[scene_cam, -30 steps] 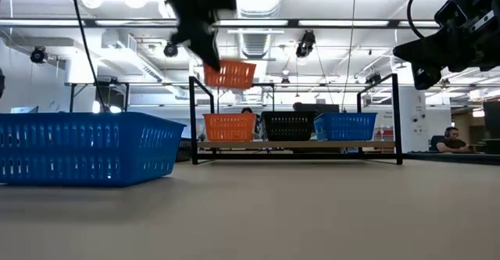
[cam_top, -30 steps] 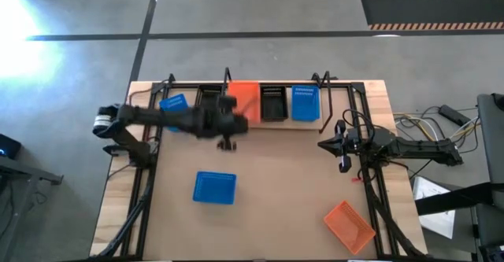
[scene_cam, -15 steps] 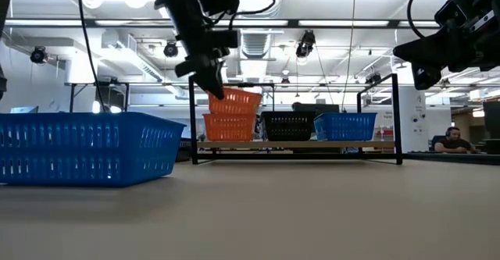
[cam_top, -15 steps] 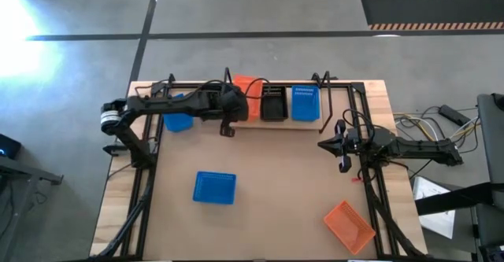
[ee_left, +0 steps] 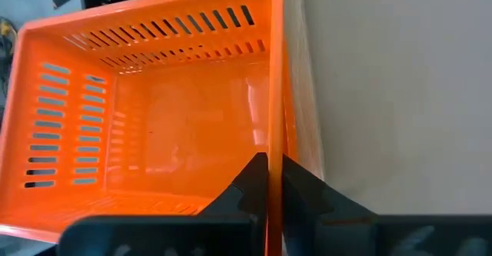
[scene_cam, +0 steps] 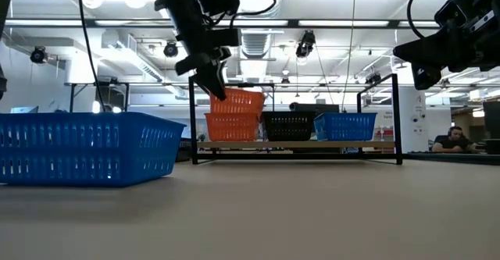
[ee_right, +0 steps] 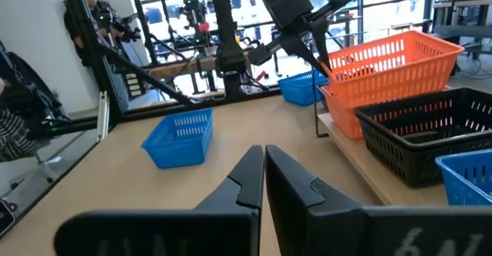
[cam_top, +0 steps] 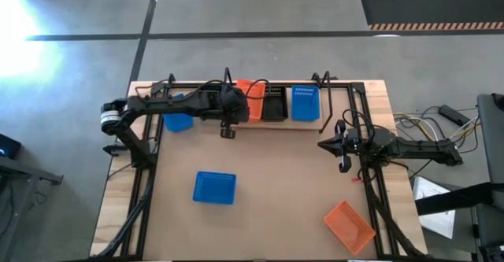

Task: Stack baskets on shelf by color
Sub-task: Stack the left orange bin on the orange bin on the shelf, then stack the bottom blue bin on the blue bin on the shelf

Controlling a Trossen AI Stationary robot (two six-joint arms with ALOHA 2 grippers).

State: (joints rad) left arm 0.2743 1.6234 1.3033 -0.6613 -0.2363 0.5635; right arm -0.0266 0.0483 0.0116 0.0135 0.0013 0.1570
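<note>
Left gripper (ee_left: pixel 267 181) pinches rim of orange perforated plastic basket (scene_cam: pixel 236 101), tilted into 1 orange basket on wooden shelf (scene_cam: pixel 297 145). Black (scene_cam: pixel 290 125) and blue (scene_cam: pixel 344 125) baskets shelved. 4 loose: 2 blue (cam_top: pixel 214 187) (cam_top: pixel 178 122), 1 orange (cam_top: pixel 347 225), 1 black. Right gripper (ee_right: pixel 263 181) pressed together, idle.

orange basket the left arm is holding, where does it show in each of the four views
High view: the held orange basket sits at the shelf's left part, partly under the left gripper.
Low view: tilted atop another orange basket, left of the black basket.
Left wrist view: fills about the left half of the picture, jaws pinching its rim.
Right wrist view: upper right.
Shared landmark: the black basket beside it.
</note>
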